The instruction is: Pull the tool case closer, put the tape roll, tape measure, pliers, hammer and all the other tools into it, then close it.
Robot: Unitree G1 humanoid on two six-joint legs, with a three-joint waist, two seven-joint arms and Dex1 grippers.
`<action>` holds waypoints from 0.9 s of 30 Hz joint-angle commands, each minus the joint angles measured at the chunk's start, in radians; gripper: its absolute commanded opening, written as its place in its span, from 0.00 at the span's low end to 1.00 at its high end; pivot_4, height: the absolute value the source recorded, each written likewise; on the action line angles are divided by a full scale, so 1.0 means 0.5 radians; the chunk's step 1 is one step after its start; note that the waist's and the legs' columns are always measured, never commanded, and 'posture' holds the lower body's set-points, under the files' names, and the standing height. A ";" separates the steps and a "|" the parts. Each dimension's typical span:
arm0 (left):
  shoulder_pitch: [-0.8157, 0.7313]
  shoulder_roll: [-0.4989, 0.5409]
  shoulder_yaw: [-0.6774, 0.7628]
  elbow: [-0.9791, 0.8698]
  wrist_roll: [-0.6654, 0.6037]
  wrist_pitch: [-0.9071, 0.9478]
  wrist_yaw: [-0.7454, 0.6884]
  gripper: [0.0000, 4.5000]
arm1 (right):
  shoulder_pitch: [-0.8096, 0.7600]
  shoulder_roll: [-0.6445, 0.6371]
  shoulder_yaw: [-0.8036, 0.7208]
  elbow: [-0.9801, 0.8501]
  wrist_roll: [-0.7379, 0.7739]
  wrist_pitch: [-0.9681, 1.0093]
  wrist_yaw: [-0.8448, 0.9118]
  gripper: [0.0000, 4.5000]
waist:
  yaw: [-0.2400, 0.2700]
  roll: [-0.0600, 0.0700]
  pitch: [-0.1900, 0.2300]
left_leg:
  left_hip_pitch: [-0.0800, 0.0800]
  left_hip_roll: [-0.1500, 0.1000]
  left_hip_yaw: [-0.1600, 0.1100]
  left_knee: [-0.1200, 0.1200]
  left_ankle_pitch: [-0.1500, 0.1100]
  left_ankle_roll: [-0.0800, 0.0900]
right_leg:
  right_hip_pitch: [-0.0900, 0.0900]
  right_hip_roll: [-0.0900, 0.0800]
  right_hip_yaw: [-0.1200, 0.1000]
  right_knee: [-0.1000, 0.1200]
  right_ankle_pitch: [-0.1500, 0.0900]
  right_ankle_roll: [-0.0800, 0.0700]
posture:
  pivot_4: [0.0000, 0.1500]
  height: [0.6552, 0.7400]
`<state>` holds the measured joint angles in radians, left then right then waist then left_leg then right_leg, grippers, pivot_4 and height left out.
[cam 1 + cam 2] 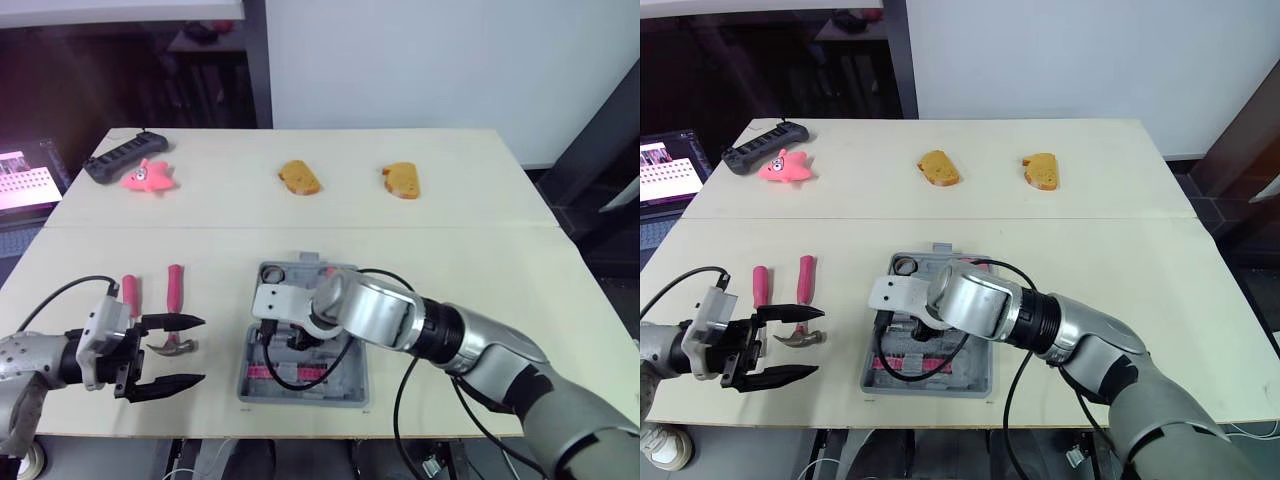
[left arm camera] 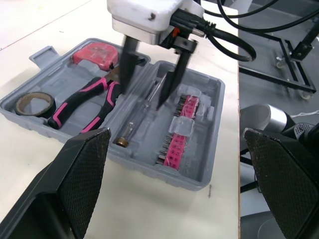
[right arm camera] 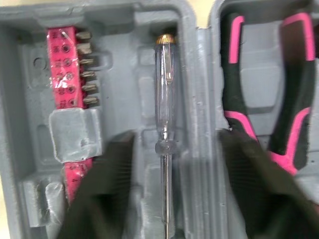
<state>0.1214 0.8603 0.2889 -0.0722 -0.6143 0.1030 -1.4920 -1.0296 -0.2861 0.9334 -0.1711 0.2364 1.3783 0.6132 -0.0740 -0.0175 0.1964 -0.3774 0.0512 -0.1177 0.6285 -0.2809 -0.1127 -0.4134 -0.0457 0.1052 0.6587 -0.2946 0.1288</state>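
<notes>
The pale table, 2 boards meeting at a seam, stands before a white wall. The grey tool case lies open at its near edge, holding pliers and tape roll. The right gripper hangs there, half open astride a clear screwdriver. The left gripper gapes wide by the hammer.

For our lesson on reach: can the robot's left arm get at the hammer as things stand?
Probably yes. The open left gripper sits right at the head of the hammer, nothing lies between them, and the right gripper is off over the case.
</notes>
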 commanded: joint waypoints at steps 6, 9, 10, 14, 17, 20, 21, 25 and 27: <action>-0.003 0.010 0.039 -0.072 -0.032 0.018 0.012 1.00 | 0.021 0.004 -0.234 -0.157 0.057 -0.056 0.028 1.00 | 0.001 0.000 0.000 | -0.001 0.000 0.000 0.000 0.000 0.000 | -0.001 0.000 0.000 0.000 0.000 0.000 | 1.00 1.00; -0.003 0.014 0.042 -0.075 -0.035 0.024 0.013 1.00 | 0.130 -0.059 -0.344 -0.262 0.118 -0.131 0.085 1.00 | 0.003 0.000 0.000 | -0.001 0.000 0.000 0.000 0.000 0.000 | -0.001 0.000 0.000 -0.001 0.000 0.000 | 1.00 1.00; -0.003 0.017 0.044 -0.076 -0.036 0.027 0.013 1.00 | 0.164 -0.075 -0.380 -0.287 0.133 -0.141 0.096 1.00 | 0.004 0.000 0.000 | -0.001 0.000 0.000 0.000 0.000 0.000 | -0.001 0.000 0.000 -0.001 0.000 0.000 | 1.00 1.00; -0.011 0.023 0.046 -0.071 -0.033 0.038 0.014 1.00 | 0.293 -0.142 -0.462 -0.357 0.167 -0.220 0.124 0.79 | 0.004 0.000 0.000 | -0.002 0.000 0.000 0.000 0.000 0.000 | -0.001 0.000 0.000 -0.001 0.000 0.000 | 1.00 1.00; -0.038 0.024 0.038 -0.058 -0.031 0.050 0.021 1.00 | 0.386 -0.173 -0.438 -0.343 0.132 -0.346 0.123 0.45 | 0.003 -0.001 0.000 | -0.002 0.000 0.000 0.000 0.000 0.000 | -0.001 0.000 0.000 -0.001 0.000 0.000 | 1.00 1.00; -0.054 0.018 0.027 -0.055 -0.026 0.054 0.024 1.00 | 0.435 -0.171 -0.409 -0.279 0.068 -0.495 0.111 0.11 | -0.002 0.000 0.000 | -0.002 0.000 0.000 0.000 0.000 0.000 | -0.001 0.000 0.000 -0.001 0.000 0.000 | 1.00 1.00; -0.057 0.016 0.025 -0.054 -0.024 0.054 0.024 1.00 | 0.444 -0.171 -0.399 -0.264 0.051 -0.527 0.112 0.01 | -0.002 0.000 0.000 | -0.002 0.000 0.000 -0.001 0.000 0.000 | -0.001 0.000 0.000 -0.001 0.000 0.000 | 1.00 1.00; -0.069 0.013 0.023 -0.050 -0.021 0.055 0.031 1.00 | 0.478 -0.180 -0.346 -0.186 -0.030 -0.614 0.115 0.01 | 0.003 0.000 0.000 | -0.002 0.000 0.000 0.000 0.000 0.000 | -0.002 0.000 0.000 -0.001 0.000 0.000 | 1.00 1.00; -0.073 0.013 0.022 -0.047 -0.018 0.053 0.033 1.00 | 0.487 -0.167 -0.347 -0.141 -0.063 -0.622 0.104 0.01 | 0.004 0.000 0.000 | -0.002 0.000 0.000 0.000 0.000 0.000 | -0.002 0.000 0.000 -0.001 0.000 0.000 | 1.00 1.00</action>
<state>0.0882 0.8609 0.2890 -0.0845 -0.6196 0.1288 -1.4760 -0.7862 -0.3770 0.7676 -0.2371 0.2195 1.0835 0.6704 -0.0721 -0.0177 0.1964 -0.3786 0.0512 -0.1177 0.6286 -0.2809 -0.1128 -0.4142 -0.0456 0.1053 0.6584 -0.2947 0.1289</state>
